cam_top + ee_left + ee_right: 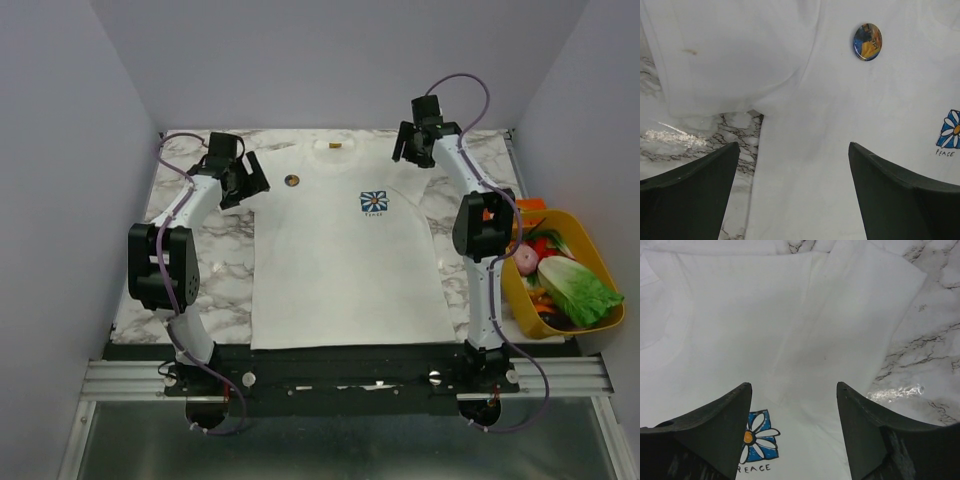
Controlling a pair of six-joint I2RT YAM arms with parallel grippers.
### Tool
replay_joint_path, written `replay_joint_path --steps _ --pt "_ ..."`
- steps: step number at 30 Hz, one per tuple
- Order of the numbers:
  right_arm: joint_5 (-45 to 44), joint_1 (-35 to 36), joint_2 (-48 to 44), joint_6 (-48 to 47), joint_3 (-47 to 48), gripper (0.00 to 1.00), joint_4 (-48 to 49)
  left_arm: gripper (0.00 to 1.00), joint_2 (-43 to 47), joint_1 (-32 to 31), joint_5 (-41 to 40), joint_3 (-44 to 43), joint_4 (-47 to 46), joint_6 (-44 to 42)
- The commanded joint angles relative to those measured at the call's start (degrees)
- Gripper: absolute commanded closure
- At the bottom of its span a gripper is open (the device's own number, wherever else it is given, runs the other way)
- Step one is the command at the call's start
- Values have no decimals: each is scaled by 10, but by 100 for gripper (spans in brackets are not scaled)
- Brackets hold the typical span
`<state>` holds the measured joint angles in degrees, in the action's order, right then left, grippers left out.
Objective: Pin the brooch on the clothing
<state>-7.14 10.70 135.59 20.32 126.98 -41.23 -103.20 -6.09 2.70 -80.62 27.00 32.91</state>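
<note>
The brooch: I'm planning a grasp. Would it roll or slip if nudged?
Probably light: the brooch is a small flat disc. Lying flat on the T-shirt, it likely won't roll. Its face looks glossy, so it may be slippery to grip, and the soft cloth would probably bunch under a push.

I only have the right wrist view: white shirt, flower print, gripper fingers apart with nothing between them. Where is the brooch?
Observer: The brooch lies on the chest of the T-shirt, on the left arm's side of the flower print.
Operator: Is anything holding it?
Observer: No. The left gripper is open and empty, over the shirt's edge, short of the brooch.
Operator: Anything off to the side?
Observer: A yellow basket of vegetables sits beyond the right arm.
</note>
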Motion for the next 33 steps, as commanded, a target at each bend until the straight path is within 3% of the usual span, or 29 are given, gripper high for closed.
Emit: replay_joint_path --steps 1,9,12,16,20,22,27,33 --pt "-26 26 45 -17 41 26 -69 1 32 -5 24 26 -3 -17" --pt "-58 45 86 -19 71 34 -109 1 39 -9 32 49 -6 -21" --pt "-64 48 93 -17 71 44 -109 1 41 -10 33 54 -7 -21" --pt "-68 48 96 -8 71 45 -105 1 47 -10 32 60 -7 -21" --pt "-73 49 100 6 71 67 -102 1 53 -11 32 63 -4 -23" --pt "-75 49 97 10 65 70 -95 1 55 -12 29 66 -4 -23" --pt "-90 49 85 14 56 99 -89 1 59 -14 26 74 -2 -24" --pt "-121 46 1 28 -22 99 -46 1 65 -16 26 85 -6 -22"
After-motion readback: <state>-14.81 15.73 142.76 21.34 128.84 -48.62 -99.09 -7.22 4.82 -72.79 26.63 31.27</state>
